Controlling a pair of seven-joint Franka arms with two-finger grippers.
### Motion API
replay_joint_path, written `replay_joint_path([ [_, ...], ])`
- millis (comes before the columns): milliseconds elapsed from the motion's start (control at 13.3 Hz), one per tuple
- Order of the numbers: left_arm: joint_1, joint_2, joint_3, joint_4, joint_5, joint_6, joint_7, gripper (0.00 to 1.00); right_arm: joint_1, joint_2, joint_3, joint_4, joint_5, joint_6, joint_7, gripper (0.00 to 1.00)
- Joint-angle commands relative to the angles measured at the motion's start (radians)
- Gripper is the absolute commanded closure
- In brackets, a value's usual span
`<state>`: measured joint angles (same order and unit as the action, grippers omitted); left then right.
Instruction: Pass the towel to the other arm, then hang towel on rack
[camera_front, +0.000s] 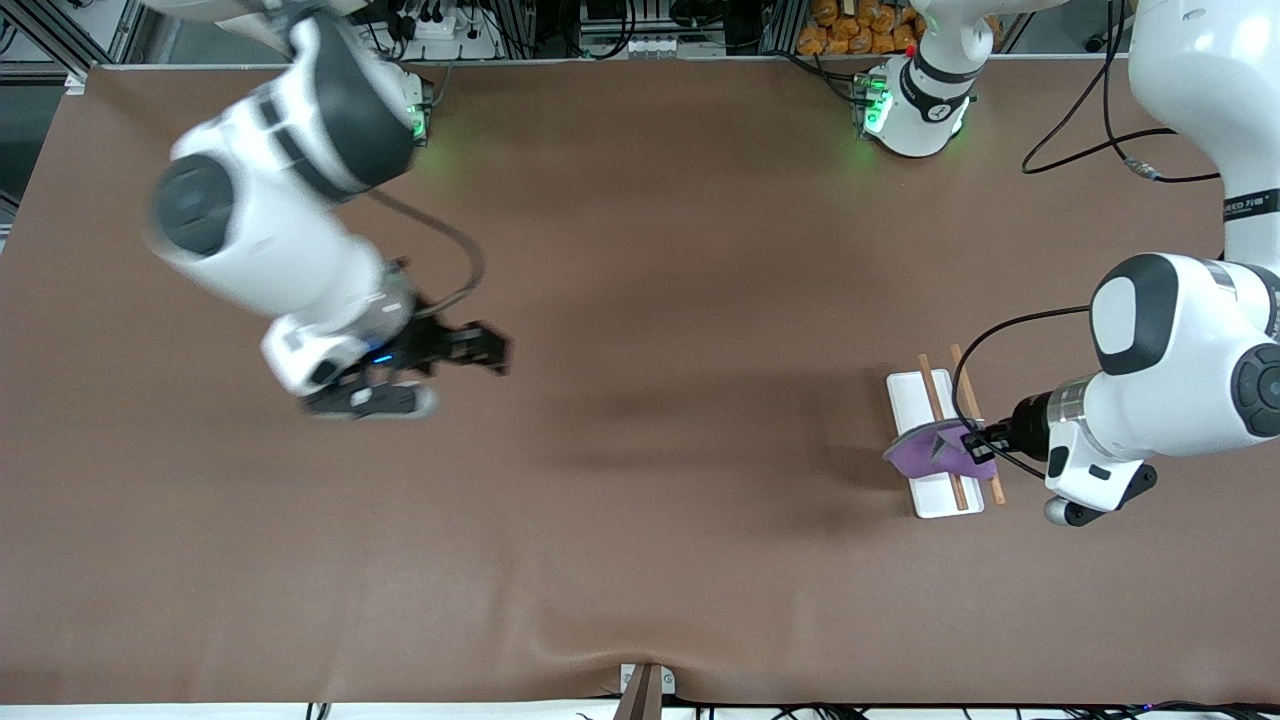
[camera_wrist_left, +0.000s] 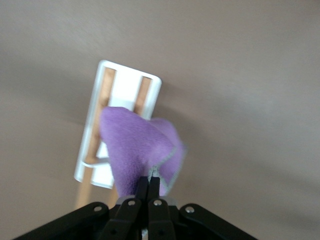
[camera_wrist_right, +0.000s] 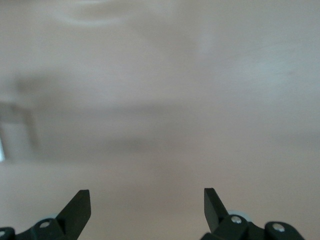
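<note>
The purple towel (camera_front: 925, 452) hangs bunched from my left gripper (camera_front: 975, 443), which is shut on its edge just over the rack (camera_front: 915, 400). The rack is a white base plate with two brown rods at the left arm's end of the table. In the left wrist view the towel (camera_wrist_left: 137, 150) drapes over the rack (camera_wrist_left: 125, 87), covering part of both rods, and my left gripper (camera_wrist_left: 148, 182) pinches its corner. My right gripper (camera_front: 495, 352) is open and empty over bare table at the right arm's end. In the right wrist view it (camera_wrist_right: 147, 205) shows only brown table.
The brown table cover (camera_front: 640, 500) has a wrinkle at its edge nearest the front camera. Cables (camera_front: 1110, 140) lie on the table near the left arm's base. A small bracket (camera_front: 645, 685) sits at the table's edge nearest the camera.
</note>
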<state>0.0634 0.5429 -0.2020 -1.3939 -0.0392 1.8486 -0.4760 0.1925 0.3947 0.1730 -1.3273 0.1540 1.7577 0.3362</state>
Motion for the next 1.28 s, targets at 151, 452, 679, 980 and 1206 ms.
replay_joint_path([
  [151,0.064,-0.012,-0.011,-0.001,0.038,-0.014,0.108,1.0,-0.237,-0.118,0.017,-0.07,-0.004,-0.174,-0.293,0.0],
  [452,0.053,-0.04,-0.042,0.007,0.024,-0.032,0.1,1.0,-0.309,-0.273,-0.036,-0.165,-0.086,-0.253,-0.37,0.0],
  [679,0.053,-0.05,-0.102,0.009,0.021,-0.032,0.044,1.0,-0.289,-0.336,-0.105,-0.17,-0.136,-0.349,-0.394,0.0],
  [980,0.046,-0.049,-0.143,0.007,0.022,-0.031,-0.024,1.0,-0.242,-0.346,-0.171,-0.154,-0.166,-0.36,-0.427,0.0],
  [1206,0.049,-0.041,-0.149,0.0,0.033,-0.032,-0.02,1.0,-0.246,-0.365,-0.17,-0.154,-0.165,-0.383,-0.411,0.0],
])
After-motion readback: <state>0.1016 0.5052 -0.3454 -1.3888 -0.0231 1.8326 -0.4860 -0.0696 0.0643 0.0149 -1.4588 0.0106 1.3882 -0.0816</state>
